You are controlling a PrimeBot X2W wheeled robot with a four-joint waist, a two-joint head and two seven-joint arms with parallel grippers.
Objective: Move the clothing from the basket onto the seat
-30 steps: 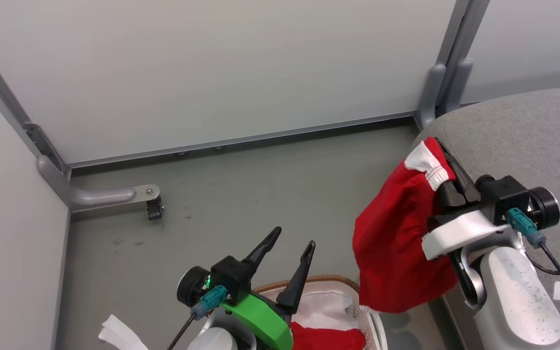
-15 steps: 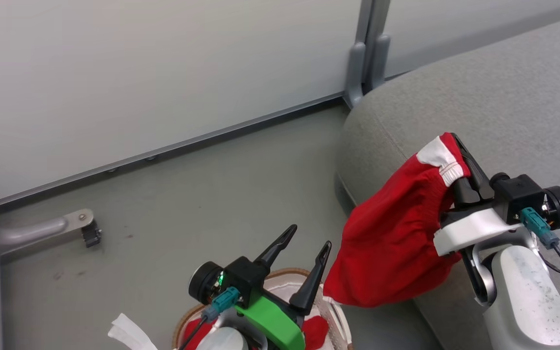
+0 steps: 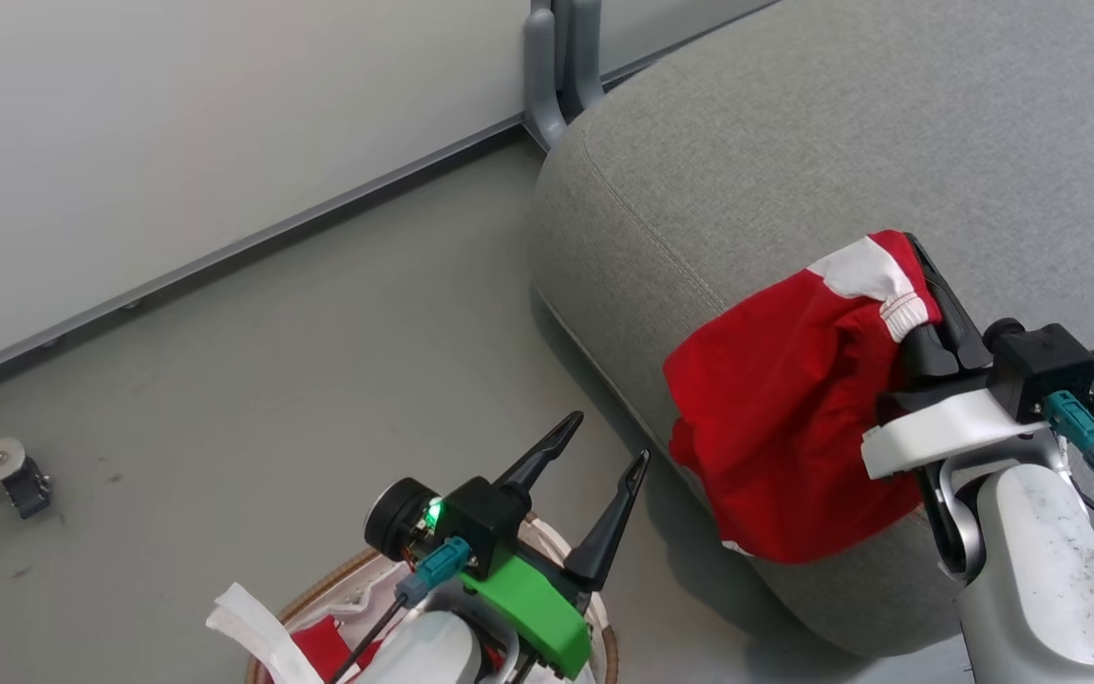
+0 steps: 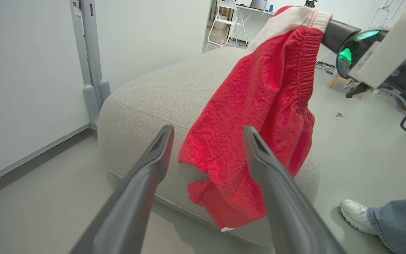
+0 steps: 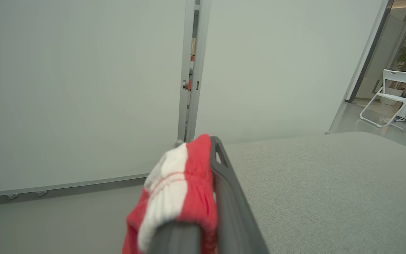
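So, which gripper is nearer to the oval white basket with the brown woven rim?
Left. The left gripper hangs open just over the basket; the right gripper is away from it, over the grey fabric seat, shut on a red garment.

Pale speckled forearms (image 3: 1041,579) carry dark jaws (teal plugs (image 3: 1076,433)).

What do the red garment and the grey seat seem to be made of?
The red garment: probably thin woven fabric, matte, judging by fine crinkles and a gathered band. The grey seat: upholstered woven cloth, matte, showing weave texture and a stitched seam.
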